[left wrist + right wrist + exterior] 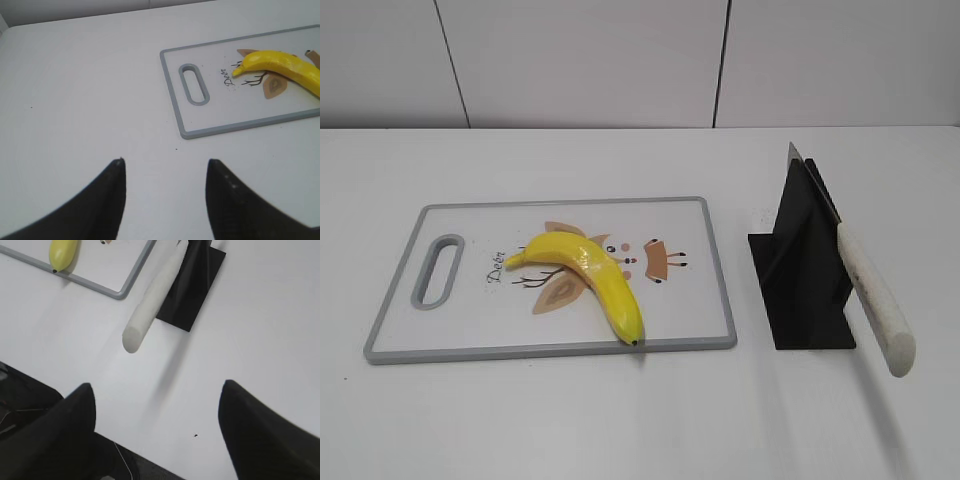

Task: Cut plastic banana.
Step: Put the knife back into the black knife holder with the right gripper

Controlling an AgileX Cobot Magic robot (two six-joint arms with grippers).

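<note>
Our right gripper [157,432] hangs open and empty; just ahead the knife [152,302] leans in its black stand [197,285], white handle toward us for an easy grasp. Our left gripper [165,200], also open, faces the cutting board [175,90], where the banana [280,67] lies ready, ahead to its right.

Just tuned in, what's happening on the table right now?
Nothing is being handled yet. The plastic banana lies whole on the cutting board, its dark tip near the board's front edge. The knife sits in its black stand to the right of the board, white handle sticking out toward the camera. The left end effector is open over bare table left of the board, and the right end effector is open short of the knife handle.
</note>
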